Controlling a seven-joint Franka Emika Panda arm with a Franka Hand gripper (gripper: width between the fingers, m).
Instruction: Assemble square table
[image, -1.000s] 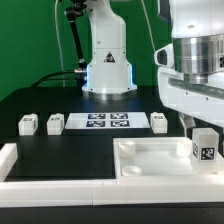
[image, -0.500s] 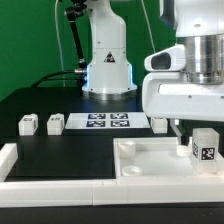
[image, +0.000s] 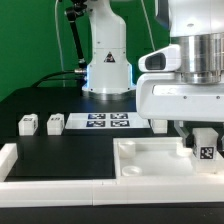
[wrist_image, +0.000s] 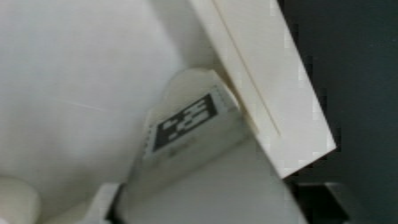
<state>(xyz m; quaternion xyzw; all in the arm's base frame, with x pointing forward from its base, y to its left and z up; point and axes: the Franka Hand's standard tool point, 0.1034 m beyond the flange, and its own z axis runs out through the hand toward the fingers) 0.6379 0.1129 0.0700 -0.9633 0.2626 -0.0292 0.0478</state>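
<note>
The white square slab (image: 150, 160) lies at the front right, inside the border rails. One tagged leg (image: 207, 150) stands upright on its right end. My gripper (image: 204, 140) is over this leg, its jaws open on either side of it. In the wrist view the leg (wrist_image: 192, 130) with its tag stands against the slab's raised rim (wrist_image: 276, 90), and my gripper (wrist_image: 222, 205) straddles it. Two more legs (image: 28, 124) (image: 55, 124) stand at the exterior view's left, and a third (image: 159, 123) stands behind the slab.
The marker board (image: 108, 122) lies flat at mid table. The arm's white base (image: 108, 70) stands behind it. Long white border rails (image: 60, 185) run along the front and left edge. A green backdrop closes the rear.
My gripper has moved a little to the exterior view's left. The leg has turned a little and the slab has not moved.
</note>
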